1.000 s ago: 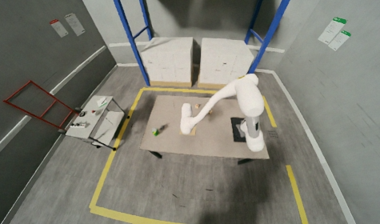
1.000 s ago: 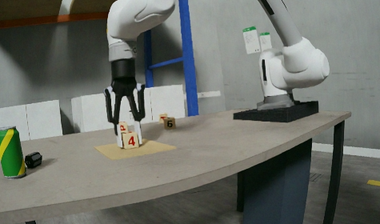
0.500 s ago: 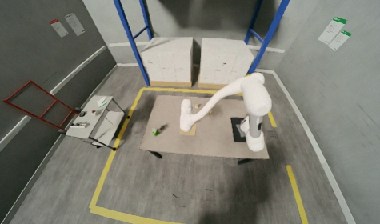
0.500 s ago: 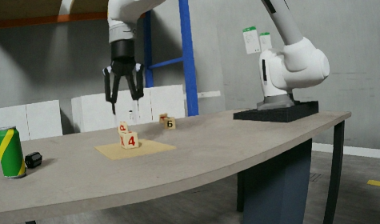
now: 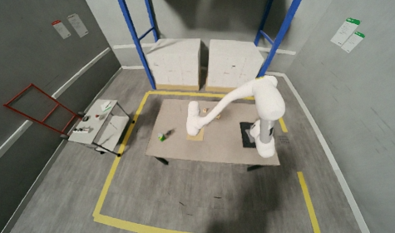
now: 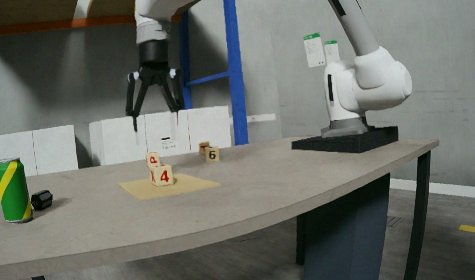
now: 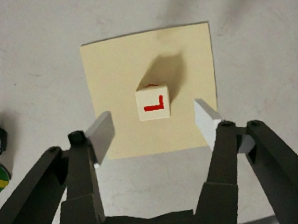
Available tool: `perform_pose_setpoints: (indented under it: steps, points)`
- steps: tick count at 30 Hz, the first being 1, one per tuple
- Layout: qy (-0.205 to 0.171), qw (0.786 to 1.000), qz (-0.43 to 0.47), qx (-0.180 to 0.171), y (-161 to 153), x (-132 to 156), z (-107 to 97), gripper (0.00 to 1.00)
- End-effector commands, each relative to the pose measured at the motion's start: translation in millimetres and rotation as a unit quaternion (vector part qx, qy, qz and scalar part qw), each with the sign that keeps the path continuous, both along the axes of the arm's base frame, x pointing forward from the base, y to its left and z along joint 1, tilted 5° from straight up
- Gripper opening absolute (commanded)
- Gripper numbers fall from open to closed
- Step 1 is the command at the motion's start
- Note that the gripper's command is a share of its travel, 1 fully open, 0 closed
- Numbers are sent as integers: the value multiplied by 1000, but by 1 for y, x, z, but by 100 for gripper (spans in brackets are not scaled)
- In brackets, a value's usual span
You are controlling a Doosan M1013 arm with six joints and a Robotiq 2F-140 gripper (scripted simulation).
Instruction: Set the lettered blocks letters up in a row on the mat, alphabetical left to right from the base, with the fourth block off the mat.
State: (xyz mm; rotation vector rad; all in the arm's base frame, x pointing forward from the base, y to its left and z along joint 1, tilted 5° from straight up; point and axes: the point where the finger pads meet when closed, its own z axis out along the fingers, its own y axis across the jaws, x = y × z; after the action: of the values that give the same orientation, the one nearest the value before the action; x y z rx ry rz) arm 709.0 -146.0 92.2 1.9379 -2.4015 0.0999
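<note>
Grey table (image 6: 269,175) with a tan mat (image 7: 113,63); open, empty gripper (image 7: 153,129) above a lettered block (image 7: 152,104), which stands alone on the mat.

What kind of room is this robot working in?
Probably a warehouse or factory work cell: blue steel racking stands over stacked white cartons, yellow floor tape boxes in the table, and a small cart waits beside it.

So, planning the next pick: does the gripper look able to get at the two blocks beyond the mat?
Probably yes. The gripper hangs open above the mat, and the two blocks stand in the open, well apart, with room for the fingers.
</note>
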Motion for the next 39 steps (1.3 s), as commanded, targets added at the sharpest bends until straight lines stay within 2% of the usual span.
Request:
perform_pose_setpoints:
  steps: [1, 18, 20, 22, 24, 25, 26, 32, 39]
  points:
    - [-1, 1000, 0, 0, 0, 0, 1, 100]
    - [-1, 1000, -1, 0, -5, -1, 1, 100]
    - [-1, 1000, -8, 0, -31, -8, 4, 100]
    - [-2, 1000, -19, 1, -74, -22, 9, 100]
    - [-2, 1000, -19, 1, -74, -22, 9, 100]
    - [-3, 1000, -28, 1, -106, -36, 13, 100]
    - [-3, 999, -32, 1, -122, -42, 14, 100]
    - [-5, 999, -54, 1, -200, -84, 23, 100]
    - [-8, 997, -81, 0, -287, -148, 34, 100]
